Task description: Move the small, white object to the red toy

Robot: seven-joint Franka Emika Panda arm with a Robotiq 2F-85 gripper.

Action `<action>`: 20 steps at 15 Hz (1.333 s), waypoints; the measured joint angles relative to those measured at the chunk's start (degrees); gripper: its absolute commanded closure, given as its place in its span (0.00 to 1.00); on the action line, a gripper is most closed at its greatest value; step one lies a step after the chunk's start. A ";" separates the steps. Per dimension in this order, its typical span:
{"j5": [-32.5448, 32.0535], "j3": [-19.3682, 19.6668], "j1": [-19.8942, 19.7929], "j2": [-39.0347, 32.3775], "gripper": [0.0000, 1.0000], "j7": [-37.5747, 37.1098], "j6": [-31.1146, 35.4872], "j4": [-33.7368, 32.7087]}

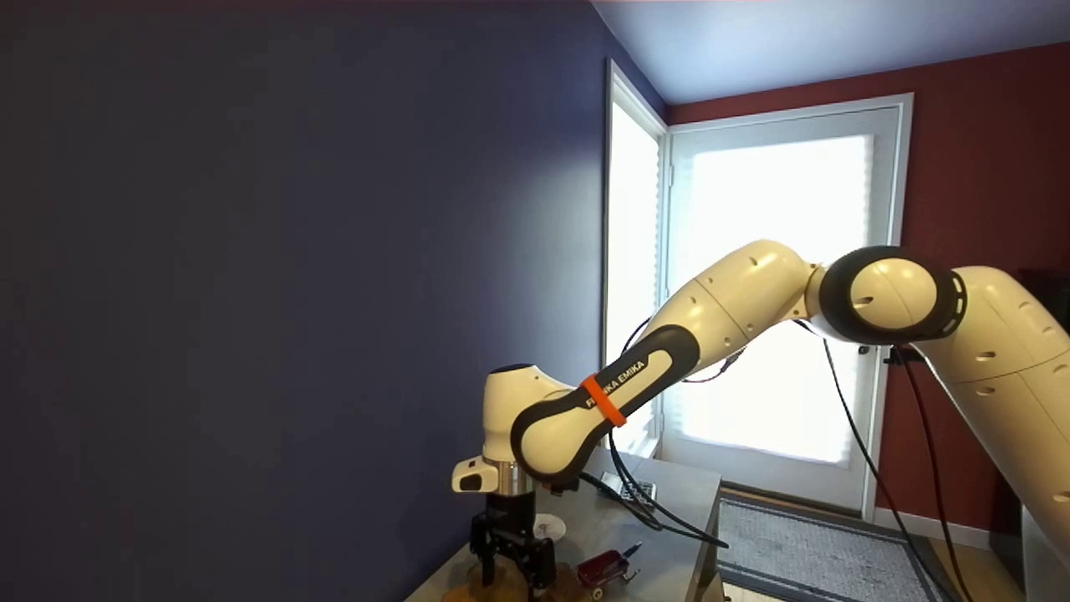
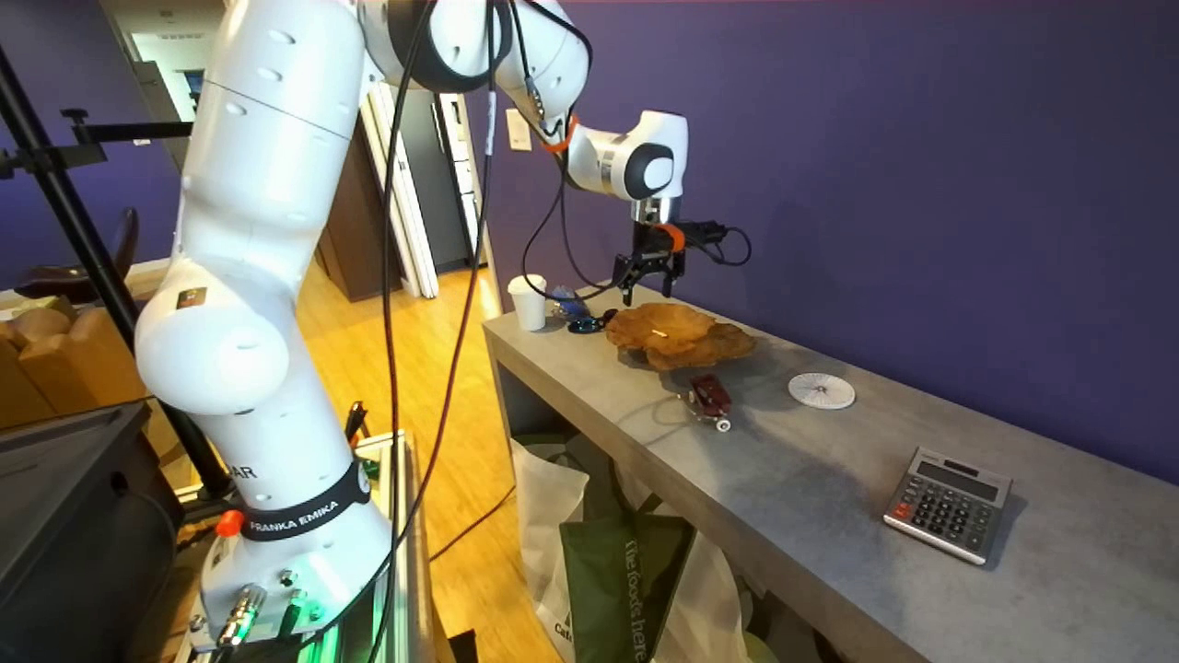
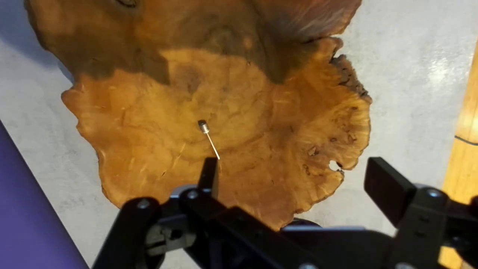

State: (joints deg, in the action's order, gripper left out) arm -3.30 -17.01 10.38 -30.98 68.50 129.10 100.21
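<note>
The white arm (image 2: 267,184) has orange straps (image 1: 603,401), FRANKA EMIKA lettering (image 2: 296,517), dark cables (image 2: 387,304) and a black gripper (image 3: 292,171)

The gripper (image 2: 647,294) hangs above the wooden dish (image 2: 729,343), which sits on the table (image 2: 783,479). Lower than the gripper, in the dish, lies a stick (image 3: 205,128). In an exterior view, a cup (image 2: 529,306) stands to the left of the gripper, with some things (image 2: 587,325), hard to make out, in between. To the right of the gripper come the toy wagon (image 2: 710,396), near the dish, then the disc (image 2: 822,390), then the calculator (image 2: 951,505) farthest off. A shopping bag (image 2: 617,589) stands down under the table.
</note>
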 measured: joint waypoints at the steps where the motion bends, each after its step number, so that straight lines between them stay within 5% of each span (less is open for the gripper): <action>1: 0.03 -0.13 0.00 -1.07 0.00 0.59 0.07 -0.72; 3: 0.02 -0.19 0.00 -3.06 0.03 1.62 0.22 -2.38; 7: -0.11 -0.09 0.00 -6.23 0.24 2.96 0.53 -5.59; 9: -0.18 -0.04 0.00 -7.54 0.25 3.75 0.63 -6.90; 10: -0.28 0.00 0.00 -8.18 0.38 4.06 0.79 -7.49; 12: -0.53 0.05 0.01 -9.35 0.37 4.40 1.40 -8.39; 16: -1.43 0.27 0.24 -11.15 0.55 4.76 3.36 -9.46; 20: -3.38 0.92 0.79 -12.25 0.53 4.81 5.26 -9.77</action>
State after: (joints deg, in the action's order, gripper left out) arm -6.67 -16.09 11.17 -43.23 73.31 134.36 90.44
